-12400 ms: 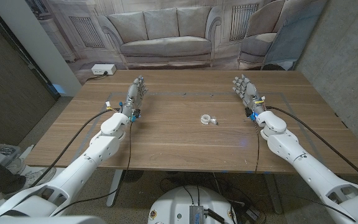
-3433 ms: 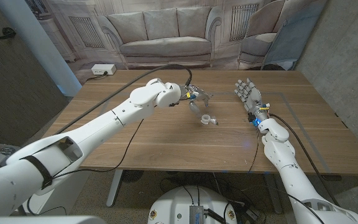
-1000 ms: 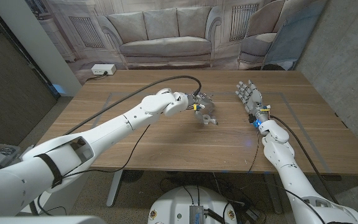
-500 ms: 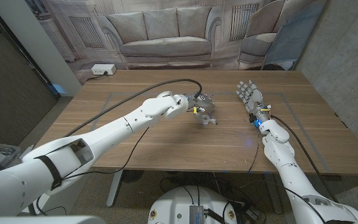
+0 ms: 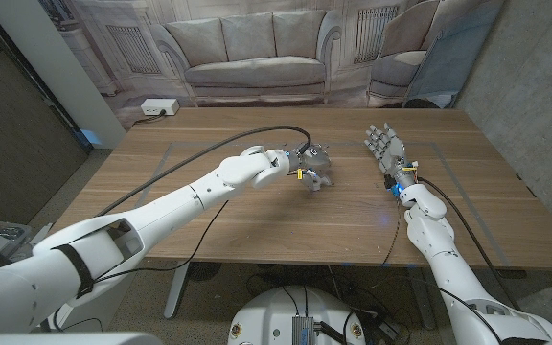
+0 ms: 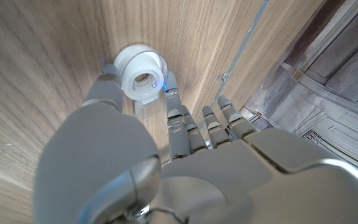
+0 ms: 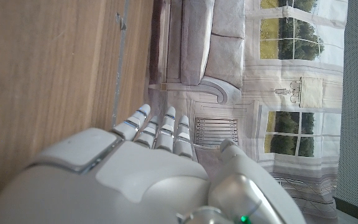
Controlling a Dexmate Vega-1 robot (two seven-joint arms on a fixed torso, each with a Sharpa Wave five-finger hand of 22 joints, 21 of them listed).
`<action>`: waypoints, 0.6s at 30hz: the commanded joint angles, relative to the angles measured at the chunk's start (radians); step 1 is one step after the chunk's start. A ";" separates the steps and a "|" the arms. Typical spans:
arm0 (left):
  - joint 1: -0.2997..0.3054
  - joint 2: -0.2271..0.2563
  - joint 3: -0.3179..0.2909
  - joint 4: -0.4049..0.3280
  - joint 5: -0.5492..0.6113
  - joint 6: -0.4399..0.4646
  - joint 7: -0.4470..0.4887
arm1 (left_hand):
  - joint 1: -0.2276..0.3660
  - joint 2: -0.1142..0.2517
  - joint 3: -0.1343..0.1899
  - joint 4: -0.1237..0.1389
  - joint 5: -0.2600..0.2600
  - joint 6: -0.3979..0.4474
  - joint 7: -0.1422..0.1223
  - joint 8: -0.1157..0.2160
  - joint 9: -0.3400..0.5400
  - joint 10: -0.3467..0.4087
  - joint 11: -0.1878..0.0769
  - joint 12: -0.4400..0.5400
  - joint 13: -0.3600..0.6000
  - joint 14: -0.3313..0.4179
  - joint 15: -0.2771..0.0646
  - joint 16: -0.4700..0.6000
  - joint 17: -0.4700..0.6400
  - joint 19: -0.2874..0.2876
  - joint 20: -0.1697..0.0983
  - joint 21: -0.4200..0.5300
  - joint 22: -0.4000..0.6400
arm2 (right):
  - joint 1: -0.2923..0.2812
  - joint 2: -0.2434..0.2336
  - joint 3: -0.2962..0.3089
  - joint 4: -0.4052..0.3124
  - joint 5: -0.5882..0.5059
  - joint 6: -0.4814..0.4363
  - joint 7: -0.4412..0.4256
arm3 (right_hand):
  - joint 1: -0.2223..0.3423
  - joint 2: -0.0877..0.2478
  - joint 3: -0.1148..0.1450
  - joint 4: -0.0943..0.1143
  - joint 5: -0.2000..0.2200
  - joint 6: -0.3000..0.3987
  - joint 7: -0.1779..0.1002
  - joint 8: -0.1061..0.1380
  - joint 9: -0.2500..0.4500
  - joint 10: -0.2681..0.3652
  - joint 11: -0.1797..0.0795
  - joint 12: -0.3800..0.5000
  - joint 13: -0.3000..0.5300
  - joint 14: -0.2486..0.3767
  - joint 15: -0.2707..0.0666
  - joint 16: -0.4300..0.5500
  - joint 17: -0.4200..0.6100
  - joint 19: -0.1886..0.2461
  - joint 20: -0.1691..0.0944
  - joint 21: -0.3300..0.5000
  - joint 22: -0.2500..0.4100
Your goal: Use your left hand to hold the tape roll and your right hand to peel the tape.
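The wooden table (image 5: 257, 220) carries everything. The left hand (image 5: 312, 163) is reached out over its middle, and the small white tape roll with a hollow core (image 6: 140, 73) is seen in the left wrist view just ahead of the fingertips, bracketed by thumb and a finger; whether it is actually gripped cannot be told. The roll's core axis points back toward the palm. The right hand (image 5: 382, 149) stands apart to the right of the left one, fingers spread, nothing held, farther from the roll.
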 commanded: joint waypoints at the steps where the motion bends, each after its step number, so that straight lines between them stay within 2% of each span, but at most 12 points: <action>1: 0.030 0.005 -0.017 -0.017 0.028 0.034 0.045 | 0.116 0.137 0.022 0.012 -0.009 0.164 -0.079 0.124 0.043 0.011 -0.006 -0.007 0.001 0.010 -0.089 0.005 0.003 0.013 -0.002 0.010 0.003 | 0.004 0.001 -0.001 0.000 -0.002 0.000 -0.004 | 0.004 0.033 -0.004 -0.001 0.000 0.006 0.001 0.004 0.002 0.011 0.002 0.007 0.003 0.005 0.001 0.005 0.002 0.009 -0.069 -0.002 0.005; 3: 0.046 0.009 -0.028 -0.019 0.027 0.046 0.091 | 0.120 0.150 0.027 0.015 -0.012 0.147 -0.074 0.123 0.051 0.002 0.003 -0.013 0.001 0.008 -0.087 0.004 0.004 0.015 -0.001 0.011 0.004 | 0.004 0.001 -0.001 -0.001 -0.002 -0.001 -0.005 | 0.004 0.033 -0.004 -0.001 0.000 0.007 0.003 0.004 0.002 0.011 0.003 0.007 0.003 0.005 0.001 0.005 0.002 0.009 -0.069 -0.002 0.005; 5: 0.053 0.006 -0.030 -0.026 0.039 0.066 0.087 | 0.122 0.161 0.032 0.019 -0.014 0.133 -0.067 0.126 0.060 -0.011 0.023 -0.019 0.001 0.004 -0.085 0.001 0.005 0.017 -0.003 0.012 0.004 | 0.004 0.001 -0.001 -0.002 -0.002 -0.002 -0.006 | 0.004 0.033 -0.005 -0.001 0.000 0.006 0.003 0.004 0.002 0.010 0.001 0.007 0.003 0.005 0.001 0.005 0.002 0.009 -0.069 -0.002 0.005; 6: 0.061 0.010 -0.038 -0.024 0.031 0.065 0.118 | 0.123 0.168 0.034 0.021 -0.015 0.121 -0.058 0.126 0.066 -0.017 0.028 -0.022 0.002 0.002 -0.084 0.000 0.005 0.020 -0.005 0.013 0.004 | 0.004 0.000 -0.002 -0.004 -0.003 -0.002 -0.007 | 0.004 0.033 -0.005 -0.001 0.000 0.006 0.003 0.004 0.002 0.010 0.001 0.007 0.003 0.005 0.001 0.005 0.002 0.009 -0.069 -0.002 0.005; 8: 0.070 0.004 -0.043 -0.029 0.032 0.084 0.113 | 0.123 0.181 0.037 0.027 -0.016 0.107 -0.053 0.130 0.075 -0.022 0.034 -0.025 0.002 -0.001 -0.080 -0.001 0.006 0.022 -0.006 0.015 0.004 | 0.003 0.000 -0.002 -0.006 -0.003 -0.003 -0.008 | 0.004 0.033 -0.005 -0.001 0.000 0.007 0.003 0.004 0.002 0.011 0.001 0.007 0.003 0.005 0.002 0.004 0.002 0.009 -0.069 -0.002 0.005; 10: 0.082 0.007 -0.050 -0.024 0.028 0.088 0.165 | 0.122 0.185 0.038 0.030 -0.016 0.090 -0.051 0.130 0.083 -0.025 0.037 -0.026 0.003 -0.006 -0.076 -0.003 0.007 0.022 -0.005 0.015 0.004 | 0.002 -0.002 -0.003 -0.010 -0.006 -0.005 -0.011 | 0.004 0.033 -0.005 -0.001 0.000 0.007 0.003 0.004 0.002 0.010 0.000 0.007 0.003 0.005 0.001 0.004 0.002 0.009 -0.069 -0.002 0.005; 17: 0.121 0.001 -0.066 -0.031 0.037 0.146 0.231 | 0.121 0.196 0.041 0.037 -0.018 0.080 -0.054 0.145 0.103 -0.024 0.038 -0.026 0.004 -0.008 -0.077 -0.004 0.008 0.025 -0.014 0.018 0.005 | -0.002 -0.009 -0.009 -0.023 -0.017 -0.014 -0.020 | 0.008 0.034 -0.003 -0.004 0.001 0.006 0.000 0.003 0.001 0.010 -0.002 0.006 0.003 0.005 0.001 0.003 0.001 0.008 -0.069 -0.003 0.004; 18: 0.133 -0.001 -0.075 -0.028 0.027 0.154 0.264 | 0.121 0.197 0.042 0.037 -0.018 0.078 -0.052 0.147 0.106 -0.023 0.039 -0.026 0.004 -0.008 -0.077 -0.004 0.009 0.027 -0.016 0.019 0.005 | -0.003 -0.009 -0.009 -0.025 -0.016 -0.014 -0.020 | 0.009 0.034 -0.002 -0.005 0.001 0.006 0.000 0.003 0.001 0.010 -0.001 0.006 0.003 0.005 0.001 0.003 0.001 0.008 -0.069 -0.003 0.004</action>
